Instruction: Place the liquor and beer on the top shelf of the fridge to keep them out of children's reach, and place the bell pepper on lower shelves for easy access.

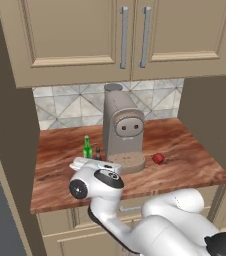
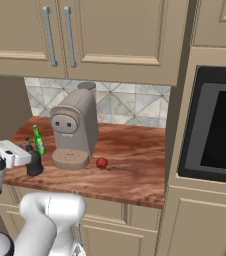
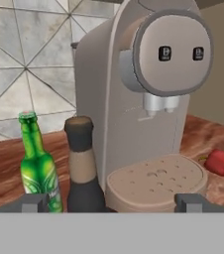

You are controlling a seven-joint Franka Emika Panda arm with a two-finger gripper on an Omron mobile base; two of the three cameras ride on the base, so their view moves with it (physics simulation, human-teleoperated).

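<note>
Left of the matte, rounded coffee machine (image 3: 148, 99) stand glossy green beer (image 3: 37, 166) and squat black liquor (image 3: 84, 168); gripper (image 3: 111, 203) fingers spread wide, empty

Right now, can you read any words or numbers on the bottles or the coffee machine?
No words or numbers can be read here.
Beer: pale curly pattern on its label, no readable letters.
Liquor: plain brownish neck band, no writing.
Coffee machine: two small dark buttons with tiny white symbols, too blurred to read.
Bell pepper, cabinet doors and oven: no signs or labels.
</note>
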